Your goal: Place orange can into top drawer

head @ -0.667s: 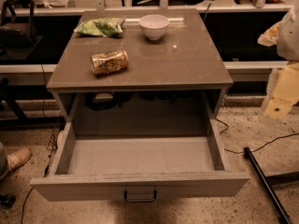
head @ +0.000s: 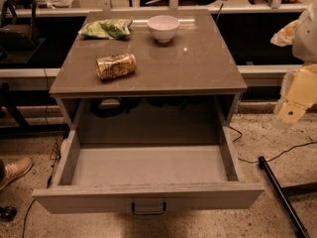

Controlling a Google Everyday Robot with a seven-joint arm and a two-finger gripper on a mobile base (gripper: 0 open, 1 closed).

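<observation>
Very little has changed over the last instant, and for me that is the finding. The orange can lies on its side exactly where it lay before, on the left front part of the bench, nearer me than the green snack bag and the white bowl and apart from both. The top drawer is still pulled fully out below the bench edge, its handle facing me, and I can see nothing lying on its floor. My arm has stayed at the right edge of the view, off to the side of the bench and well apart from the can. Its pale lower end, which I take to be the claw, hangs beside the bench's right front corner, over the floor. The claw is wide open, and it is grasping nothing that I can see, and certainly not the can. I judge that the opening step is done and the carrying part has not begun, so the reach, the pick and the drop are all still ahead of me. The next move has to bring the claw up and left across the bench to the can. Since the can lies on its side, it may roll if I nudge it before closing. The bag and bowl sit far enough back that I do not expect them to hinder the approach.
</observation>
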